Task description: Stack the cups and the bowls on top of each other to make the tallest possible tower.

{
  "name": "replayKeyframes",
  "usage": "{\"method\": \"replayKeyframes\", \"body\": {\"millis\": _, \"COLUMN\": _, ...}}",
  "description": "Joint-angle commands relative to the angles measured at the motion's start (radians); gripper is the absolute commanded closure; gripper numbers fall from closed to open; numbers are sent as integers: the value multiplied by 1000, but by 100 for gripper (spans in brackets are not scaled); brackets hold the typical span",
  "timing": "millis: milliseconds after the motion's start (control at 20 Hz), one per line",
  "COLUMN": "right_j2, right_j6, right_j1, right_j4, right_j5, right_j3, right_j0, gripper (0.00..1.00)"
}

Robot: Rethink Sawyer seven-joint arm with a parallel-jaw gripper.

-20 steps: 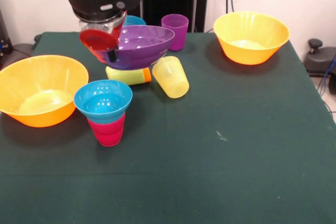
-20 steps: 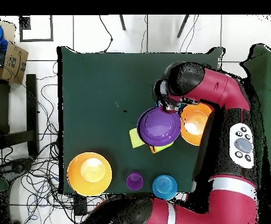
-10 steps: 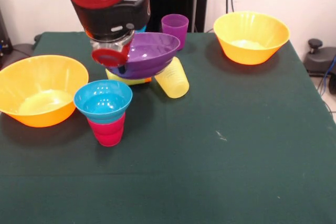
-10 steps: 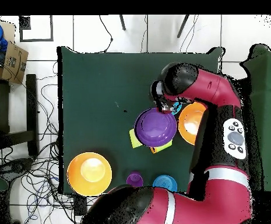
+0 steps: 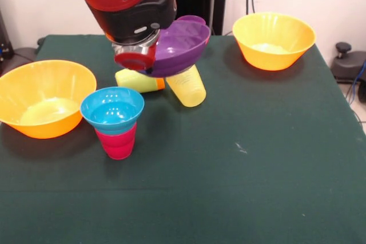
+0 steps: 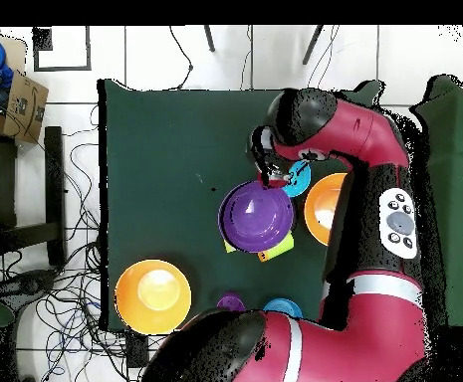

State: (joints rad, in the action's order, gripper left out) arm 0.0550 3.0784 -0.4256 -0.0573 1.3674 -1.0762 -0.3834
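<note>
My gripper (image 5: 139,56) is shut on the near rim of the wide purple bowl (image 5: 184,47) and holds it tilted in the air above the lying yellow cup (image 5: 186,86) and the lying lime green cup (image 5: 136,80) with an orange cup end (image 5: 161,83). A cyan bowl (image 5: 112,107) sits on the upright red cup (image 5: 118,141) as a short tower. The purple cup (image 5: 193,20) shows just behind the held bowl. In the overhead view the purple bowl (image 6: 257,215) hangs beside the cyan bowl (image 6: 299,180), with the gripper (image 6: 272,178) at its rim.
One large orange bowl (image 5: 43,98) stands at the left, another (image 5: 273,39) at the back right. In the overhead view a blue bowl (image 6: 281,306) and the purple cup (image 6: 231,300) sit near the robot's base. The arm covers part of an orange bowl (image 6: 325,207).
The gripper has carried the purple bowl to the right in the front view. The bowl tilts more steeply. The other cups and bowls have not moved.
</note>
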Motion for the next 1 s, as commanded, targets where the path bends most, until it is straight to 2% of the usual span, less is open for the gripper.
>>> {"method": "replayKeyframes", "body": {"millis": 50, "right_j2": 130, "right_j6": -279, "right_j1": -26, "right_j4": -9, "right_j5": 154, "right_j3": 85, "right_j0": -25, "gripper": 100}}
{"method": "replayKeyframes", "body": {"millis": 300, "right_j2": 140, "right_j6": -285, "right_j1": -22, "right_j4": -25, "right_j5": 163, "right_j3": 106, "right_j0": -35, "gripper": 100}}
{"method": "replayKeyframes", "body": {"millis": 500, "right_j2": 140, "right_j6": -286, "right_j1": 10, "right_j4": -51, "right_j5": 138, "right_j3": 147, "right_j0": -37, "gripper": 100}}
{"method": "replayKeyframes", "body": {"millis": 700, "right_j2": 132, "right_j6": -281, "right_j1": 42, "right_j4": -76, "right_j5": 159, "right_j3": 228, "right_j0": -26, "gripper": 100}}
{"method": "replayKeyframes", "body": {"millis": 1000, "right_j2": 131, "right_j6": -316, "right_j1": 148, "right_j4": -132, "right_j5": 229, "right_j3": 442, "right_j0": -13, "gripper": 100}}
